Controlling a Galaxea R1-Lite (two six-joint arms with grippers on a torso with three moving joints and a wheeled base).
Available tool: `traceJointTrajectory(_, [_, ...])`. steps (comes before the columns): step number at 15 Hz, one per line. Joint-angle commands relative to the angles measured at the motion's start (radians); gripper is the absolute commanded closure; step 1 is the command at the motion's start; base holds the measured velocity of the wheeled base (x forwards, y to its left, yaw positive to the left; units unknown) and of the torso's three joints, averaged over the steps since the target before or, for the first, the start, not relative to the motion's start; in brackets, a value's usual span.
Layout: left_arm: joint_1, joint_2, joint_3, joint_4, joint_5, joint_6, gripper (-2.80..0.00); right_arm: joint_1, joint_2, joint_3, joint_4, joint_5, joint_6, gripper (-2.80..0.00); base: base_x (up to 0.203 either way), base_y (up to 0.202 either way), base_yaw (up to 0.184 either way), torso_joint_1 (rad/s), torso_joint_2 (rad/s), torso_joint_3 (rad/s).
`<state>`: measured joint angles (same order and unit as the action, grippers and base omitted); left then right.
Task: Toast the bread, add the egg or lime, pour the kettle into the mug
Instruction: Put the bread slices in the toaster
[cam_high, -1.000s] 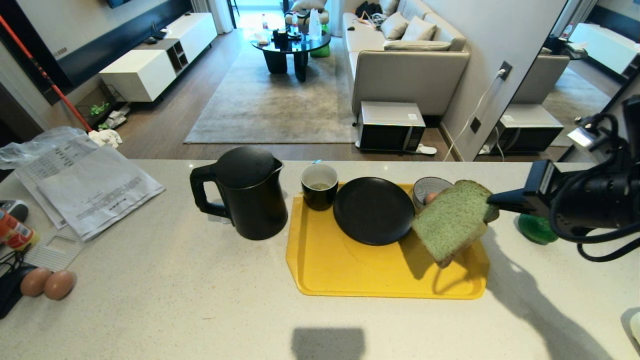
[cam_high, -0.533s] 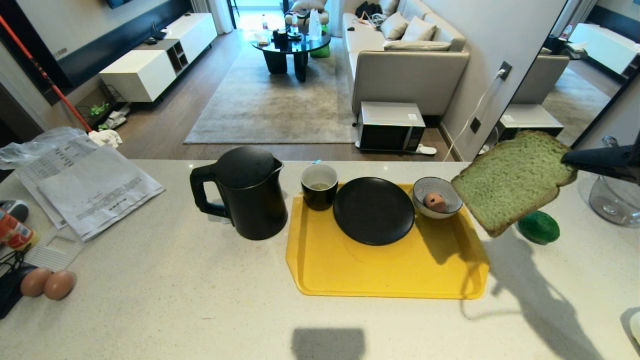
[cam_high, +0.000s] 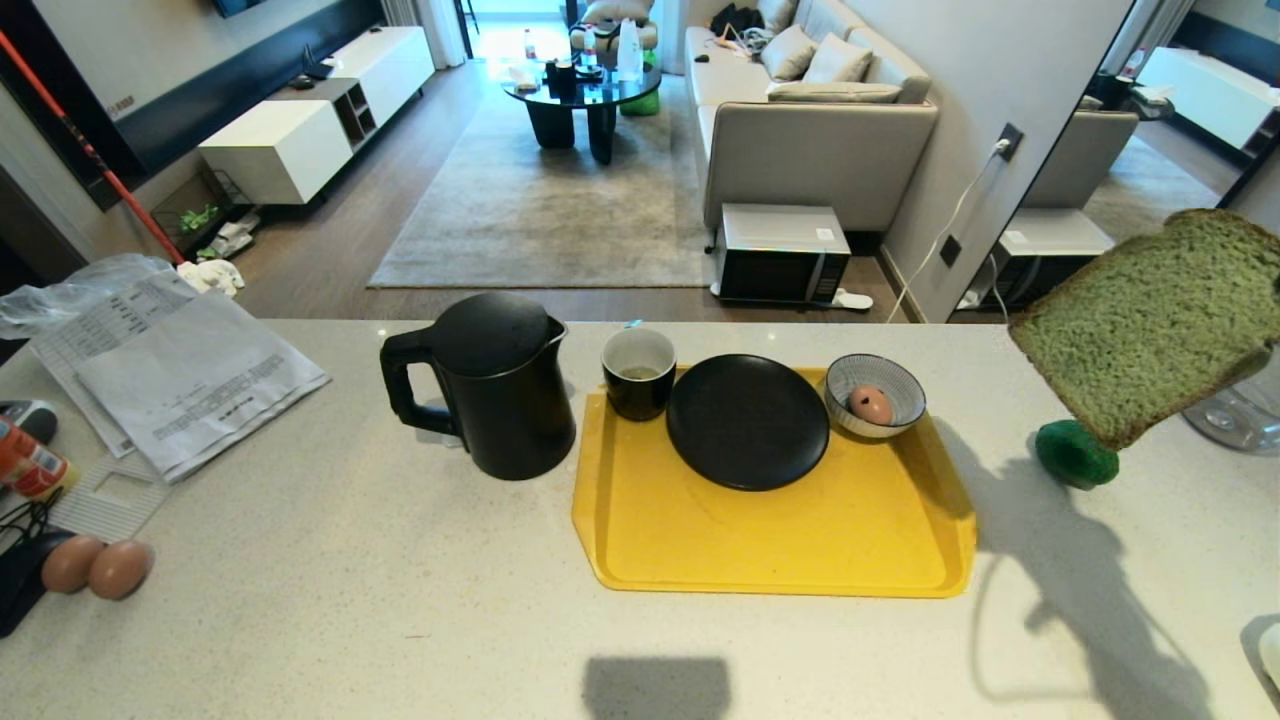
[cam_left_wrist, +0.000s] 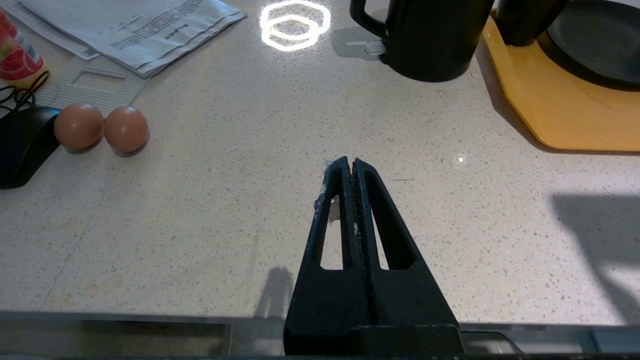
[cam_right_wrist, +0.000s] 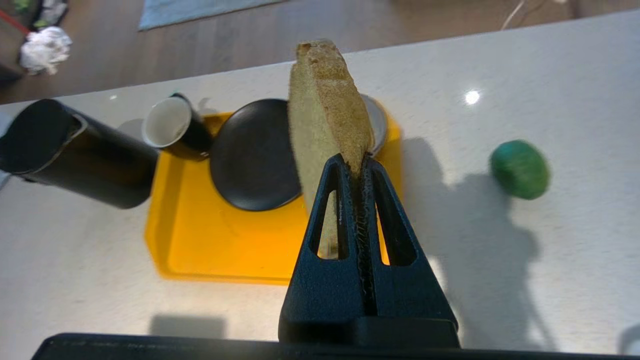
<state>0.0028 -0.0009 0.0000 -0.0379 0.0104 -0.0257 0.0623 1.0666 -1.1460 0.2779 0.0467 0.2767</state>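
The green bread (cam_high: 1150, 325) hangs high at the right edge of the head view, above the lime (cam_high: 1075, 455) on the counter. My right gripper (cam_right_wrist: 354, 161) is shut on the bread (cam_right_wrist: 325, 110) by its crust edge; the gripper itself is outside the head view. The black kettle (cam_high: 495, 385) stands left of the yellow tray (cam_high: 760, 540). On the tray are the mug (cam_high: 638, 372), a black plate (cam_high: 747, 420) and a patterned bowl (cam_high: 875, 395) holding an egg (cam_high: 871, 405). My left gripper (cam_left_wrist: 349, 162) is shut and empty over the near counter.
Two brown eggs (cam_high: 95, 566) lie at the counter's left front beside a black object (cam_left_wrist: 22, 145). Papers (cam_high: 170, 365) and a bottle (cam_high: 30, 465) sit at the left. A glass vessel (cam_high: 1235, 410) stands at the far right. A living room lies beyond the counter.
My right gripper has carried the bread up and to the right, off the tray and out past the lime. The bowl with the egg is now uncovered. The left arm has not moved.
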Motion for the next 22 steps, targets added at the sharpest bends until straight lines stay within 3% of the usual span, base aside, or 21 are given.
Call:
traceJointTrajectory(1, [0.0, -0.002, 0.014, 0.0, 0.0, 0.0, 0.0, -0.002, -0.037, 0.008, 0.003, -0.032, -0.028, 0.0, 0.0, 0.0, 0.0, 0.0, 0.0, 0.0])
traceJointTrajectory(12, [0.0, -0.002, 0.014, 0.0, 0.0, 0.0, 0.0, -0.011, -0.185, 0.06, 0.094, -0.155, -0.232, 0.0, 0.0, 0.0, 0.0, 0.0, 0.0, 0.0])
traceJointTrajectory(17, [0.0, -0.002, 0.014, 0.0, 0.0, 0.0, 0.0, -0.01, -0.187, 0.058, 0.061, -0.173, -0.238, 0.0, 0.0, 0.0, 0.0, 0.0, 0.0, 0.0])
traceJointTrajectory(20, [0.0, -0.002, 0.014, 0.0, 0.0, 0.0, 0.0, -0.01, -0.193, 0.062, 0.064, -0.252, -0.238, 0.0, 0.0, 0.0, 0.0, 0.0, 0.0, 0.0])
traceJointTrajectory(22, [0.0, -0.002, 0.014, 0.0, 0.0, 0.0, 0.0, -0.01, -0.197, 0.077, 0.064, -0.258, -0.238, 0.0, 0.0, 0.0, 0.0, 0.0, 0.0, 0.0])
